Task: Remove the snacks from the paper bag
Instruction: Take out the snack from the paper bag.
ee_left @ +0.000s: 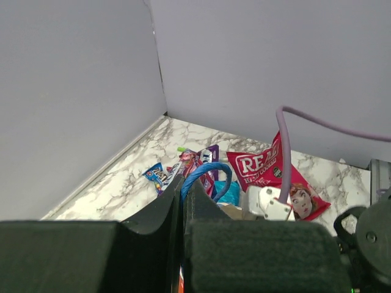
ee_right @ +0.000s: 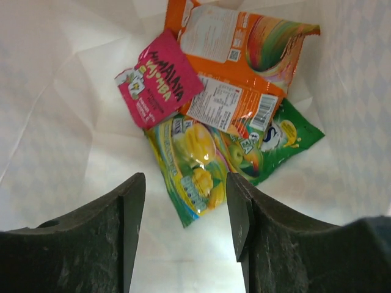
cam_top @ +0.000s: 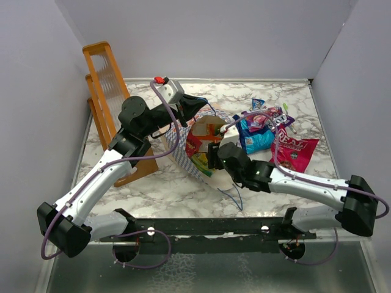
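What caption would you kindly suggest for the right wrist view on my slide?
Open right gripper inside the paper bag above pink packet, orange bag and green-yellow candy bag.

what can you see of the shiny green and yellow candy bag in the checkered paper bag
The glossy green-yellow candy bag, printed with fruit, lies flat and crinkled on the cream floor of the paper bag. The orange snack bag overlaps its top edge; the pink packet meets its upper left corner. Nothing grips it.
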Robot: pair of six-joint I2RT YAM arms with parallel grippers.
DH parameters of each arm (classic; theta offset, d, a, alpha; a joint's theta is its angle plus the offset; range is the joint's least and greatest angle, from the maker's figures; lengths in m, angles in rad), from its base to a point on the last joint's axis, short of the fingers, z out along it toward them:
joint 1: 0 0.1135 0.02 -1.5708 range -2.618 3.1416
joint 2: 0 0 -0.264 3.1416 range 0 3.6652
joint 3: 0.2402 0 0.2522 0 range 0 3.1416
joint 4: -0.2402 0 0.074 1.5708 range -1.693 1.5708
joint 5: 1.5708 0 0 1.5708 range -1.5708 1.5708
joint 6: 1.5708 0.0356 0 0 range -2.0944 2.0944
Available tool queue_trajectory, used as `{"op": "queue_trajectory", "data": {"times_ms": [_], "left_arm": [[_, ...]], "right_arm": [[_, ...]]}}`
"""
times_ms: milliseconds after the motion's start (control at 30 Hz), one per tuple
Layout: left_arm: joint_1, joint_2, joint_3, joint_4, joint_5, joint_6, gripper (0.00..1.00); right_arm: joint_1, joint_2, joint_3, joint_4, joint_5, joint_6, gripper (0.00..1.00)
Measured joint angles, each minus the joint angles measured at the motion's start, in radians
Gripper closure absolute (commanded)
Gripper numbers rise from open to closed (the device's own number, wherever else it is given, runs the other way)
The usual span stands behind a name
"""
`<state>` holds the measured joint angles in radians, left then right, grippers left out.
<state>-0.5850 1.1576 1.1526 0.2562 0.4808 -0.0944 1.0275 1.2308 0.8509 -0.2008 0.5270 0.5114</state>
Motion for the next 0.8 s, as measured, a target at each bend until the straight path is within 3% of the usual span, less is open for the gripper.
{"op": "queue_trajectory", "data": {"times_ms": [200, 333, 567, 800], "left_arm": [[0.0, 0.0, 0.0, 0.001, 0.0, -0.004, 1.0], [0.0, 0.0, 0.0, 0.006, 0.008, -0.026, 1.0], [0.0, 0.0, 0.0, 0.021, 0.031, -0.054, 1.0], [0.0, 0.002, 0.0, 0.023, 0.036, -0.067, 1.0]], "right_arm": [[0.024, 0.143, -0.074, 0.216, 0.156, -0.015, 0.54], [0.024, 0.269, -0.084, 0.304, 0.235, -0.011, 0.56], [0.016, 0.438, -0.029, 0.319, 0.36, 0.08, 0.51], [-0.056, 0.492, 0.012, 0.298, 0.375, 0.199, 0.35]]}}
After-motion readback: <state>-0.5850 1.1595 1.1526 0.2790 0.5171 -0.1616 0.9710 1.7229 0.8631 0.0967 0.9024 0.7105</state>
